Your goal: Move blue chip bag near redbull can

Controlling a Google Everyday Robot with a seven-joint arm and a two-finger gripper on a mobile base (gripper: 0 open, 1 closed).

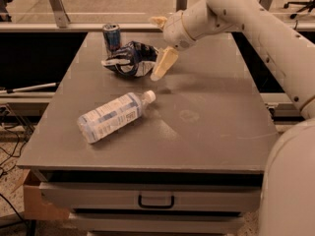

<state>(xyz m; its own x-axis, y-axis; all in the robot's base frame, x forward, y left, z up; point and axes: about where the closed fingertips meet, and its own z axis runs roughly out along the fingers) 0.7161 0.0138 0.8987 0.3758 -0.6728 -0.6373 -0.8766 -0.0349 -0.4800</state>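
Observation:
The blue chip bag (129,59), dark navy and crumpled with white lettering, lies on the grey table (206,127) at its far left. The redbull can (111,36) stands upright just behind the bag, very close to it. My gripper (161,42) is just right of the bag with its pale fingers spread wide. One finger (164,63) is by the bag's right edge and the other is raised behind it. The gripper is open and holds nothing.
A clear plastic water bottle (114,116) with a white cap lies on its side in the front left part of the table. My white arm reaches in from the right. A closed drawer (156,200) is under the table's front edge.

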